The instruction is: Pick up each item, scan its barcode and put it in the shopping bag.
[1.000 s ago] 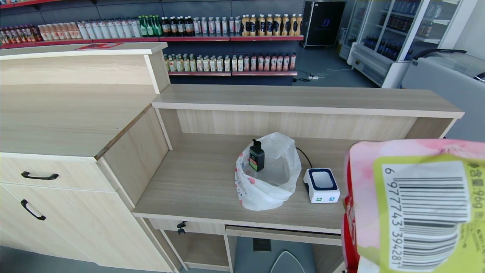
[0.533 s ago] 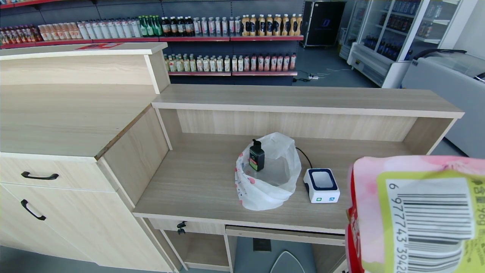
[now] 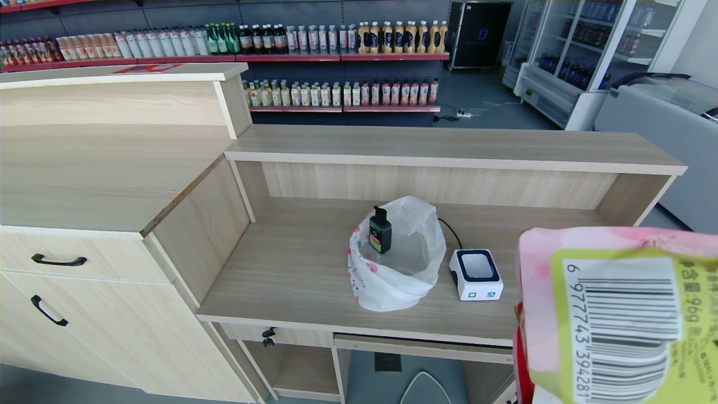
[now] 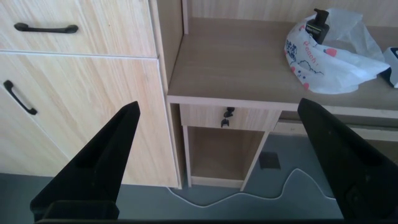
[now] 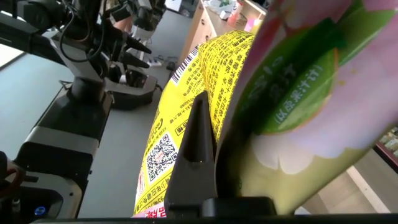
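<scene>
- right gripper (image 5: 211,155) pinching snack packet (image 3: 538,292), held up at right, clear of counter (image 3: 291,280), barcode (image 3: 622,320) facing up
- left gripper (image 4: 217,168) spread, empty
- step looks like: scan; next, turn barcode down onto scanner (image 3: 475,274), just beside shopping bag (image 3: 398,280)

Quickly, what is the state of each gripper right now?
Left gripper: open, holding nothing.
Right gripper: closed on the pink and green snack packet.

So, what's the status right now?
Right gripper shut on pink-green snack packet, barcode facing head camera. Left gripper open, low. Nothing blocking white box scanner.
</scene>
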You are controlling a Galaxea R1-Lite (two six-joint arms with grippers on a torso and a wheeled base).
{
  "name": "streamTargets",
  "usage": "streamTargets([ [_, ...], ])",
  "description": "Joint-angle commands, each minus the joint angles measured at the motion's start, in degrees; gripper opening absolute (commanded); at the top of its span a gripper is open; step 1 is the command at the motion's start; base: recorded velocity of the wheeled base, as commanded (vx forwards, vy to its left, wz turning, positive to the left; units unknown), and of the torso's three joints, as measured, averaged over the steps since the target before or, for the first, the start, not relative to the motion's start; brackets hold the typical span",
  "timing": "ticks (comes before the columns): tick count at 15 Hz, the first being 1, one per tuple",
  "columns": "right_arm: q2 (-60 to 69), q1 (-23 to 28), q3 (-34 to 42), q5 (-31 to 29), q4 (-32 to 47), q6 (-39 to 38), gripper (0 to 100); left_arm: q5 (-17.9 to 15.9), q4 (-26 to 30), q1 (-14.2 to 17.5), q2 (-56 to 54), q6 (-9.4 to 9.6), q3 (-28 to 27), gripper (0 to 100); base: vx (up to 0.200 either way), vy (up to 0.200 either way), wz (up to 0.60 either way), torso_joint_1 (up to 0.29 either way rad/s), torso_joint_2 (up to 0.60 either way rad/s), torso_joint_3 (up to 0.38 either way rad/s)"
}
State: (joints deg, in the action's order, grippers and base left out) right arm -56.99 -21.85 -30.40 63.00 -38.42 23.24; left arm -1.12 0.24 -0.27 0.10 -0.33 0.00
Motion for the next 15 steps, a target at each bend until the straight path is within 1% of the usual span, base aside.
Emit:
streamTargets([
  [1,0.21,-0.3,-0.01,-0.16,0.02,0.06,0,-0.02,0.02,0.0,-0.01,-0.02,0.0,100,0.0,0.0,0.0,0.0,0.0,0.0],
  [5,-0.14,-0.13,-0.18,-0.77,-0.07,0.32,0,-0.02,0.02,0.0,-0.01,-0.02,0.0,100,0.0,0.0,0.0,0.0,0.0,0.0],
  [6,-1.19,1.02,-0.53,-2.88,-0.34,0.58,0,-0.02,0.02,0.0,-0.01,-0.02,0.0,100,0.0,0.0,0.0,0.0,0.0,0.0],
  [7,-2.51,4.79,-0.53,-6.22,-0.69,0.76,0,-0.02,0.02,0.0,-0.01,-0.02,0.0,100,0.0,0.0,0.0,0.0,0.0,0.0],
  [8,-4.18,10.42,-0.36,-9.48,-0.6,1.73,0,-0.02,0.02,0.0,-0.01,-0.02,0.0,100,0.0,0.0,0.0,0.0,0.0,0.0],
  [11,-8.66,30.63,1.31,-21.69,0.28,8.05,0,-0.02,0.02,0.0,-0.01,-0.02,0.0,100,0.0,0.0,0.0,0.0,0.0,0.0],
  [12,-9.37,35.64,1.66,-25.65,1.33,8.93,0,-0.02,0.02,0.0,-0.01,-0.02,0.0,100,0.0,0.0,0.0,0.0,0.0,0.0],
  [13,-10.25,39.34,1.93,-28.28,1.51,9.37,0,-0.02,0.02,0.0,-0.01,-0.02,0.0,100,0.0,0.0,0.0,0.0,0.0,0.0],
  [14,-11.74,43.47,2.19,-29.51,1.33,9.46,0,-0.02,0.02,0.0,-0.01,-0.02,0.0,100,0.0,0.0,0.0,0.0,0.0,0.0],
  [15,-13.06,46.72,2.28,-29.51,1.25,9.55,0,-0.02,0.02,0.0,-0.01,-0.02,0.0,100,0.0,0.0,0.0,0.0,0.0,0.0],
])
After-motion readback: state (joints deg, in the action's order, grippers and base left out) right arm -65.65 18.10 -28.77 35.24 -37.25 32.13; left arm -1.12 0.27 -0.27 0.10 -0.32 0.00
